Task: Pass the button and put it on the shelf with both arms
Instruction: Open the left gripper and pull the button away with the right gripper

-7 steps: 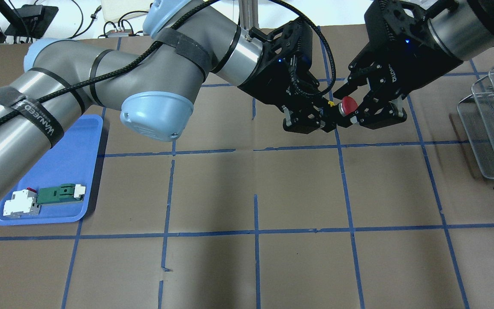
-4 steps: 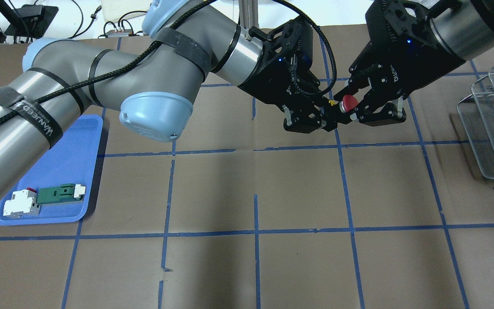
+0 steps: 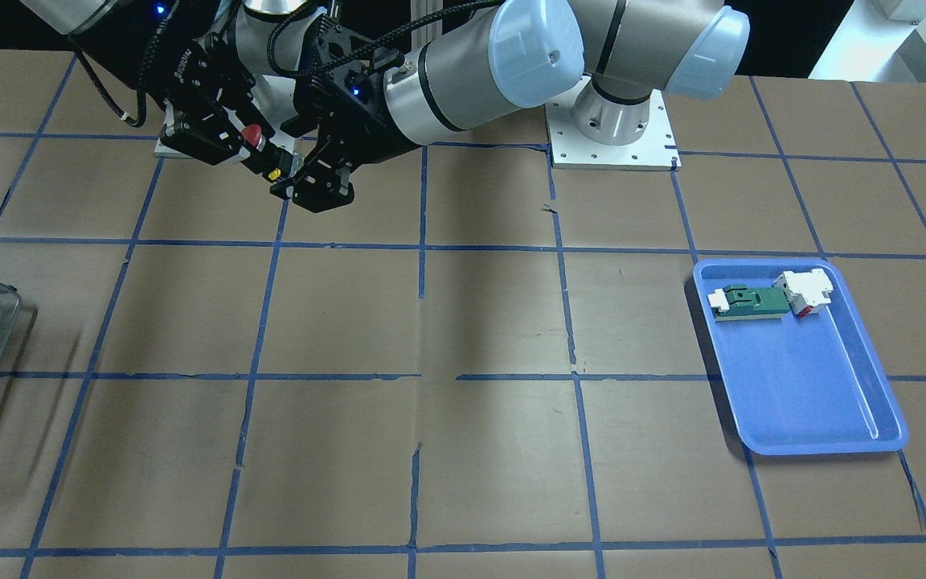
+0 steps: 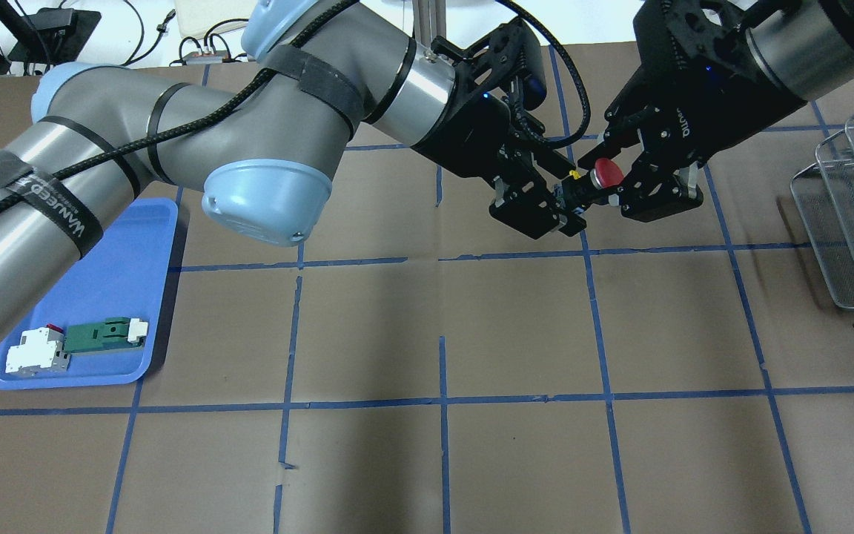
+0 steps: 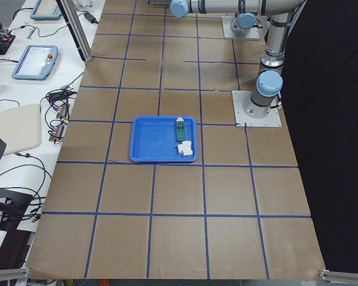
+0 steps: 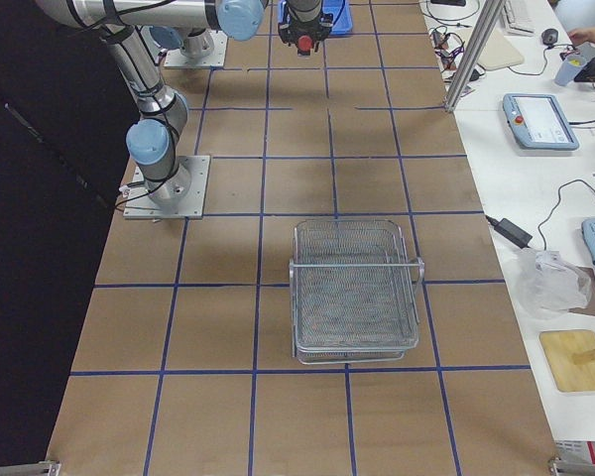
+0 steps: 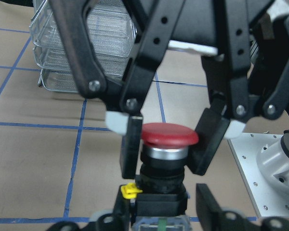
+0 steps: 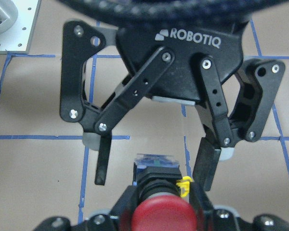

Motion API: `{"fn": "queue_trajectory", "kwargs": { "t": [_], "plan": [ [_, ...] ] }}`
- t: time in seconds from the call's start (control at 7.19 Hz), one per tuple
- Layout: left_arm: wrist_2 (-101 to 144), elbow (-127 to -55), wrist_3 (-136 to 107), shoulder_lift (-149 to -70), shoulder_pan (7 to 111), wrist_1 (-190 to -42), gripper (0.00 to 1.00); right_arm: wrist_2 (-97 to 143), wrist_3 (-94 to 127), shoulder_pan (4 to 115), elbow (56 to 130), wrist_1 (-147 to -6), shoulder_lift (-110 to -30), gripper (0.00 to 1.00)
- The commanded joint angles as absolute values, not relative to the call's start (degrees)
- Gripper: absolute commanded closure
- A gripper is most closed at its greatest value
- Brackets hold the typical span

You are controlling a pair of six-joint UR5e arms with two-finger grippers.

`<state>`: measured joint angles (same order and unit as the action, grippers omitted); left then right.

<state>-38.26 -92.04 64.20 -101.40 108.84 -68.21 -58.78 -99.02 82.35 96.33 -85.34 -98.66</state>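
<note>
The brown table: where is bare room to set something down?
The middle of the brown table, between the blue plastic tray and the silver wire rack, is bare. Crowded: further back, where the black left gripper and right gripper meet at the red-capped button.

The brown, blue-taped table [image 4: 516,460] carries a blue tray [image 4: 123,297] and the wire shelf [image 6: 355,288].

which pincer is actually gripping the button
The right pincer: its fingers press both sides of the button under the red cap. The left pincer is open, fingers clear of the body.
</note>
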Motion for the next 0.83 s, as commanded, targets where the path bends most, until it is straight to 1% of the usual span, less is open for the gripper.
{"fn": "queue_trajectory", "kwargs": {
  "t": [0.0, 0.28, 0.56, 0.7],
  "plan": [
    [-38.8, -91.3, 64.0, -101.3, 108.6, -68.3, 0.0, -59.8, -99.1, 82.0, 96.2, -85.3, -98.4, 1.0],
    [-45.8, -91.5, 60.4, -100.5, 108.5, -68.6, 0.0, -69.6, -98.3, 79.2, 95.4, -85.8, -98.6, 1.0],
    [-55.5, -92.4, 56.2, -100.1, 108.5, -72.6, 0.0, -77.5, -99.3, 67.9, 94.8, -86.0, -98.4, 1.0],
    [-58.4, -92.5, 56.1, -99.2, 108.4, -75.0, 0.0, -81.0, -100.6, 63.8, 94.8, -90.5, -97.5, 1.0]
  ]
}}
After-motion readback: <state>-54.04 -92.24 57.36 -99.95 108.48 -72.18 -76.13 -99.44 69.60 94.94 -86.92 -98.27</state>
